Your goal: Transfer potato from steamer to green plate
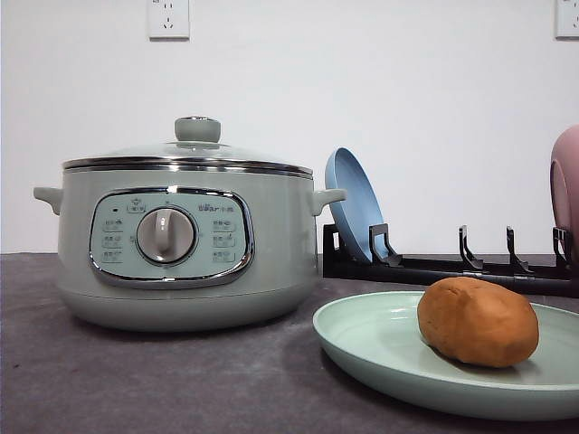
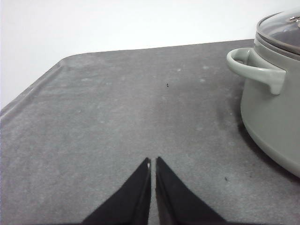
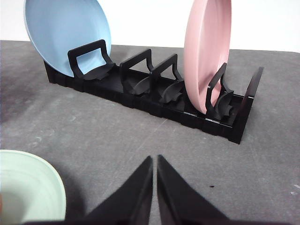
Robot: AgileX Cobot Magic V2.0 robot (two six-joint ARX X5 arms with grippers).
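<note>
The orange-brown potato (image 1: pixel 478 321) lies on the pale green plate (image 1: pixel 380 348) at the front right of the table. To its left stands the sage-green steamer (image 1: pixel 185 231) with its glass lid and green knob on; its side and one handle are visible as the steamer (image 2: pixel 272 103) in the left wrist view. My left gripper (image 2: pixel 153 161) is shut with nothing in it, low over bare grey table beside the steamer. My right gripper (image 3: pixel 154 159) is also shut and holds nothing, over the table between the green plate (image 3: pixel 28 187) and the rack.
A black dish rack (image 1: pixel 452 267) stands behind the plate, holding an upright blue plate (image 1: pixel 355 203) and a pink dish (image 1: pixel 566 181). In the right wrist view the rack (image 3: pixel 154 96) shows with the blue plate (image 3: pixel 65 35) and the pink dish (image 3: pixel 206 51). A white wall is behind.
</note>
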